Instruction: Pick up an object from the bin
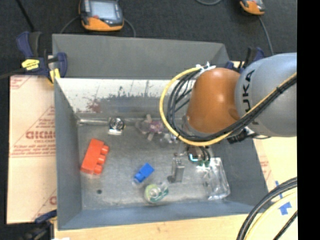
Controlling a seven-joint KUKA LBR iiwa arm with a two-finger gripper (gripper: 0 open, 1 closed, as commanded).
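My gripper [188,166] hangs low over the right middle of the bin floor, below the orange cover. It looks open, with one finger [176,171] down near the floor and the other [200,159] by a crumpled clear plastic piece [216,180]. Nothing shows between the fingers. A small blue block [144,172] lies left of the gripper. A pale green round thing [156,192] sits near the front wall, below and left of the gripper. A greyish-purple lump [151,126] lies by the back wall, partly behind the cables.
An orange toy brick [94,156] lies at the left of the bin floor. A shiny silver round thing [116,125] rests near the back wall. The arm and its cables cover the bin's right back part.
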